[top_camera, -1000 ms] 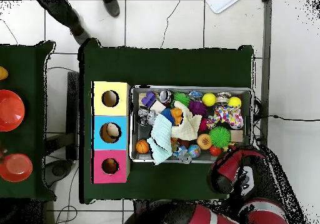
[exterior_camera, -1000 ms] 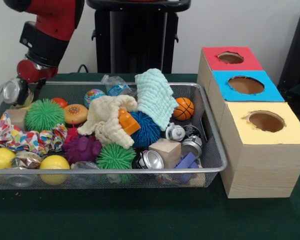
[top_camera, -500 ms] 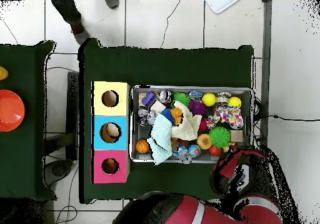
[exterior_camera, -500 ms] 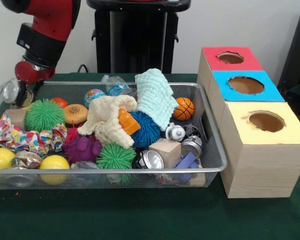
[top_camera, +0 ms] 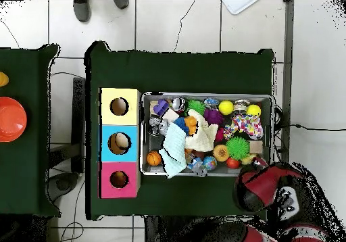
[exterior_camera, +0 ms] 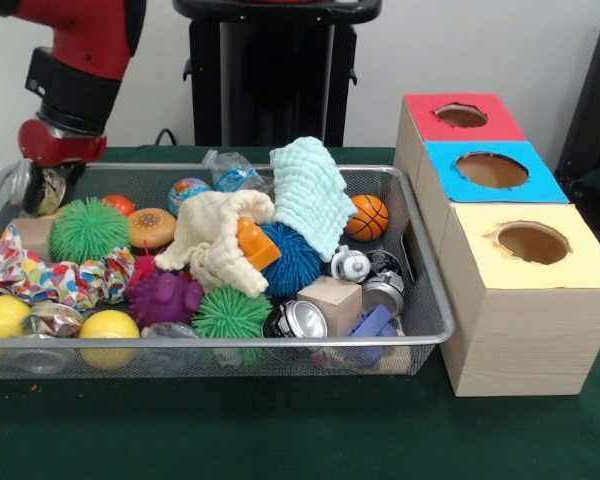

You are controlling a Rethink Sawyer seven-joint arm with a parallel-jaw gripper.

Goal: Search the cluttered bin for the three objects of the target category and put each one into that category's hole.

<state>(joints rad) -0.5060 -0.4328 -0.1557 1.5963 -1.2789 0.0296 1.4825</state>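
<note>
We see our gripper (exterior_camera: 35, 187) at the wire bin's (exterior_camera: 420, 330) far corner, clamped around a shiny metallic object (exterior_camera: 28, 186).

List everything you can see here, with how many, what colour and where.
Bin: 1, wire mesh, on the green table.
Box: 1, red, blue and yellow tops, one hole each, beside the bin.
Cloths: 2, mint and cream, bin middle.
Spiky balls: 4, two green, one purple, one blue.
Yellow balls: 2, front corner.
Basketball: 1, orange, by the mint cloth.
Wood blocks: 2, tan, one front, one by the left end.
Patterned cloth: 1, multicolour, behind the yellow balls.
Orange dish: 1, on the side table.
Arm: 1, red and black, over the bin's end; hand not clearly seen.
</note>
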